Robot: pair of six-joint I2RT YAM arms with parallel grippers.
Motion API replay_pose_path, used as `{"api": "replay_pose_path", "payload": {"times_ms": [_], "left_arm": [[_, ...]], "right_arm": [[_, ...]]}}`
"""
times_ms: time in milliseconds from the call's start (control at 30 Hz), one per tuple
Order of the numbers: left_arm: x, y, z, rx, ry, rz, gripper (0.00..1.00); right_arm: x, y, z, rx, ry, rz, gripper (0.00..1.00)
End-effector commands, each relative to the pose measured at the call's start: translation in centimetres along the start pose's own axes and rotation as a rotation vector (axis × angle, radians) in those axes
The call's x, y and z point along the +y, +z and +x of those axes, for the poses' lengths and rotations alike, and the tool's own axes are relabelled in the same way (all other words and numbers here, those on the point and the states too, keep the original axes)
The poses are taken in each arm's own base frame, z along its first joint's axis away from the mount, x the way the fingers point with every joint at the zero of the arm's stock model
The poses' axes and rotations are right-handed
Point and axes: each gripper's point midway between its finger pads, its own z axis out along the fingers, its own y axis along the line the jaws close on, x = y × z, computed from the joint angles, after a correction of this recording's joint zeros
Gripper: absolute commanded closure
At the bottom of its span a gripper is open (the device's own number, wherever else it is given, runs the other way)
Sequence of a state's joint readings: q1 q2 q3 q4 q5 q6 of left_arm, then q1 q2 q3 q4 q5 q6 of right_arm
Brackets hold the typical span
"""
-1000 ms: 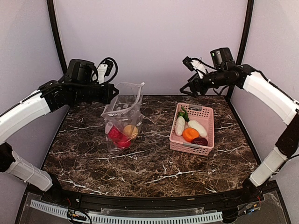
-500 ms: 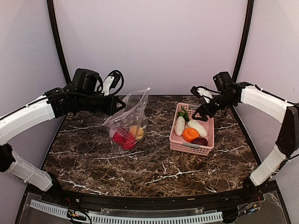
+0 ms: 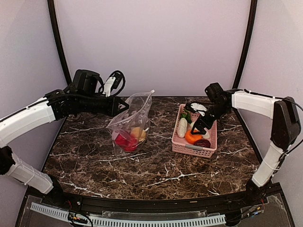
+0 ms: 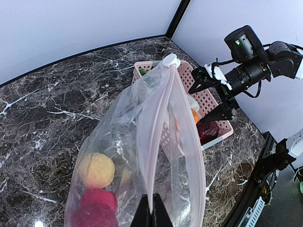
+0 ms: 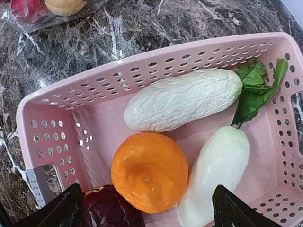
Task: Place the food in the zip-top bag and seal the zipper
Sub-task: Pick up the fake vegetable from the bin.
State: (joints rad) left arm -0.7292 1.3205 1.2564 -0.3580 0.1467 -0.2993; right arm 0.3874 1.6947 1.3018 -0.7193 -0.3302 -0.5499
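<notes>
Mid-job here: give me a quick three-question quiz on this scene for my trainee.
1. True or false: the left gripper pinches the zip-top bag by its mouth edge.
2. The open right gripper hangs right above which item in the pink basket? A the orange, B a banana, C a carrot.
3. How many white oblong pieces lie in that basket?
Key: 1 true; 2 A; 3 two.

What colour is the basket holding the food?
The basket is pink, clearest in the right wrist view.

Bright even light, soft shadows, sharp
</notes>
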Motion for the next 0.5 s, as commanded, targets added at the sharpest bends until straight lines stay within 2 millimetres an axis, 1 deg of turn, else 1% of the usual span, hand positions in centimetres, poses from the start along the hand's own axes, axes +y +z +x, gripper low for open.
{"api": "replay_pose_path", "payload": {"times_ms": [0,233,467], "left_arm": [[-0.4,-0.9,0.3,-0.008,-0.01,0.022,0.99],[-0.1,-0.8,0.2,-0.008,-0.003,0.003,0.99],[-0.1,-0.6,0.2,-0.008,-0.005,0.005,0.99]], "right_arm": [[0.6,1.9,1.4,0.086,-0.049,0.011,0.07],[0.8,3.7,2.3,0.152,-0.081,0.027,0.06],[0.5,4.6,3.0,0.192,-0.082,0.044,0.06]]}}
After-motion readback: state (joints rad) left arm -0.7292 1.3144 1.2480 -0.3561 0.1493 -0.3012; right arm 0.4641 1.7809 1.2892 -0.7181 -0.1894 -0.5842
